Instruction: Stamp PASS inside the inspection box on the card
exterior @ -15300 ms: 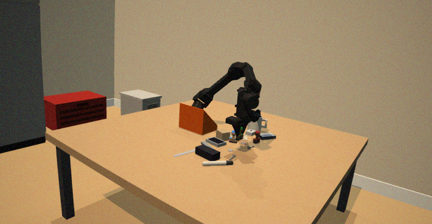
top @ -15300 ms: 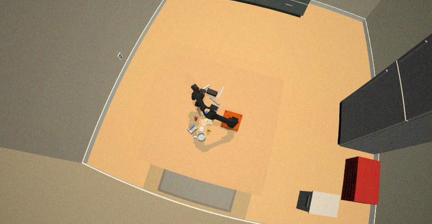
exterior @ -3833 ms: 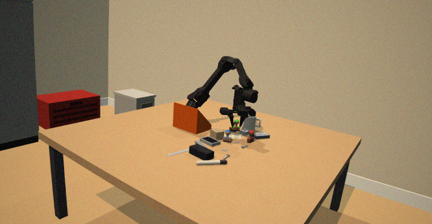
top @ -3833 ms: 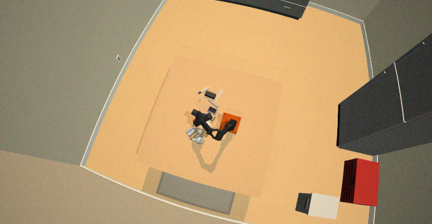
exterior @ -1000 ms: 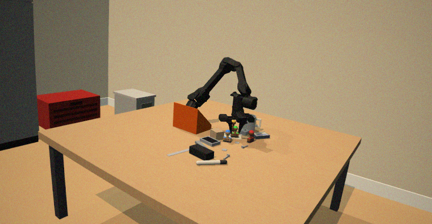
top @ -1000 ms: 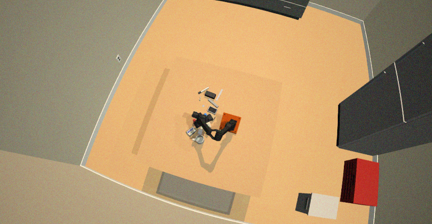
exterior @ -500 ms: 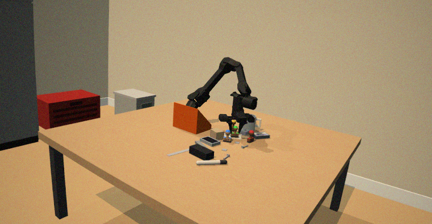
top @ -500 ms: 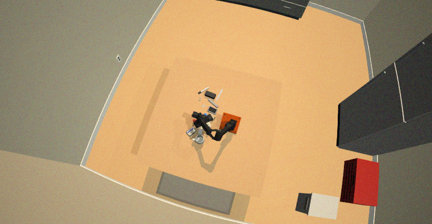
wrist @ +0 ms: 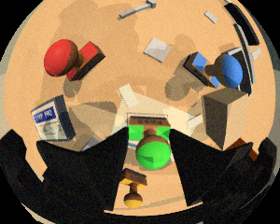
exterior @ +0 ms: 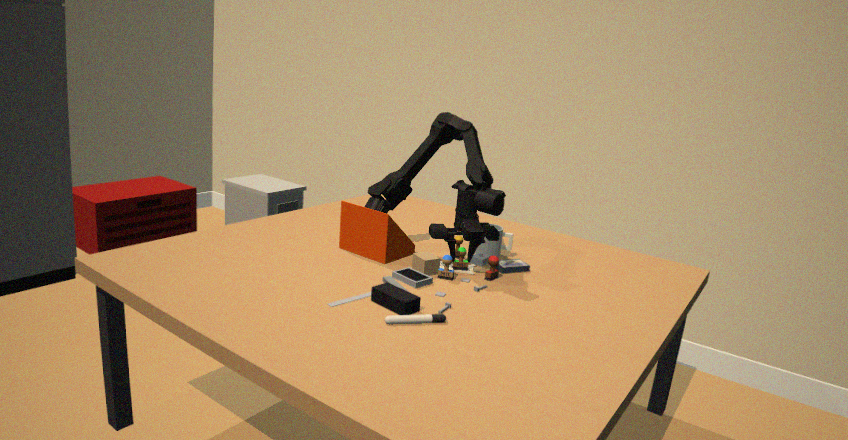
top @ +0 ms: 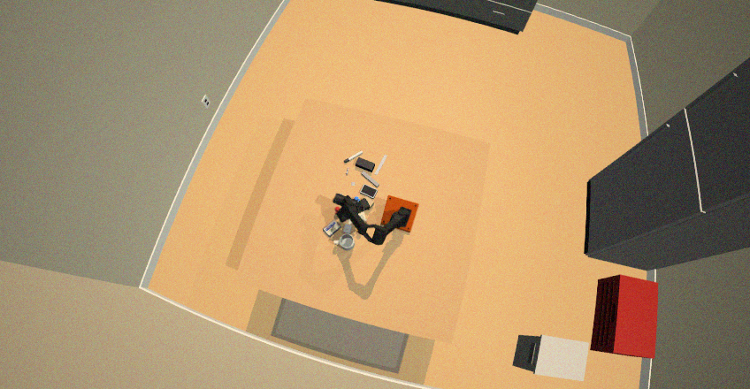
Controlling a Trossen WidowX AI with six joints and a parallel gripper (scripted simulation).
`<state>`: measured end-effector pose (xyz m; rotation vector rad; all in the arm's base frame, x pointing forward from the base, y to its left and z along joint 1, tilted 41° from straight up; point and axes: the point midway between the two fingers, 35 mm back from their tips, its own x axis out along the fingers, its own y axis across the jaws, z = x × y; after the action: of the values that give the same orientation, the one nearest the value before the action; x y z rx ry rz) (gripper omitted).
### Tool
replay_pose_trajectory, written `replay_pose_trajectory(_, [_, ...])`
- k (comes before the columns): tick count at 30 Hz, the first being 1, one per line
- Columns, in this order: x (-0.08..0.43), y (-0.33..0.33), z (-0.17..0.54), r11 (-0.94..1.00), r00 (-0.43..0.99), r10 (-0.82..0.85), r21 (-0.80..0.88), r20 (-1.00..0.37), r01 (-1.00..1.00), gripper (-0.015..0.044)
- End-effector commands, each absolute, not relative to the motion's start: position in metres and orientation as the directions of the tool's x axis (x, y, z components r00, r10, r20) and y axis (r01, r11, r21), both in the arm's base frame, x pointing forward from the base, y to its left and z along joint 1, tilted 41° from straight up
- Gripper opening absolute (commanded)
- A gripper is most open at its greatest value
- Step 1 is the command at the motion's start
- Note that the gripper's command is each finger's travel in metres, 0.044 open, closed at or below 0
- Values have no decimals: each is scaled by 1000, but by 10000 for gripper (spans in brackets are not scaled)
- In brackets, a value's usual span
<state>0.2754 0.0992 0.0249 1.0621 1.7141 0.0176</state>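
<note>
Snugly, the green stamp (exterior: 461,257) (wrist: 151,140) sits between the fingers (exterior: 463,252).

Here's the wrist view: a red-knobbed stamp (top: 338,209) (exterior: 493,261) (wrist: 61,58) upper left, a blue-knobbed one (top: 355,199) (exterior: 446,259) (wrist: 231,71) upper right, a yellow-knobbed one (exterior: 458,240) (wrist: 133,200) bottom centre. And over in the exterior view, a white marker (top: 354,156) (exterior: 411,319) lies low in the centre!
</note>
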Motion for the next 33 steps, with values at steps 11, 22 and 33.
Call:
replay_pose_trajectory(11, [276,95,31,603,-32,650,489,-759,630,0])
replay_pose_trajectory(22, [278,86,40,604,-32,648,488,-761,630,0])
replay_pose_trajectory(33, [279,75,53,605,-32,647,487,-762,630,0])
